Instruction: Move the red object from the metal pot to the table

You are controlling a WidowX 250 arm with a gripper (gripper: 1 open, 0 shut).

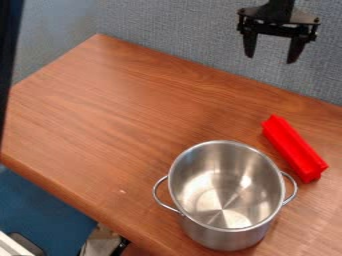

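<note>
The red object (294,147), a long bright red block, lies flat on the table (120,110) just right of and behind the metal pot (226,191). The shiny pot stands near the table's front edge and looks empty inside. My gripper (278,44) hangs open high above the table's far edge, well behind the block, with nothing between its fingers.
A grey-blue wall runs behind the table. The table's front edge passes close under the pot, with blue floor and a pale object (104,244) below it. A dark bar (8,40) crosses the upper left corner.
</note>
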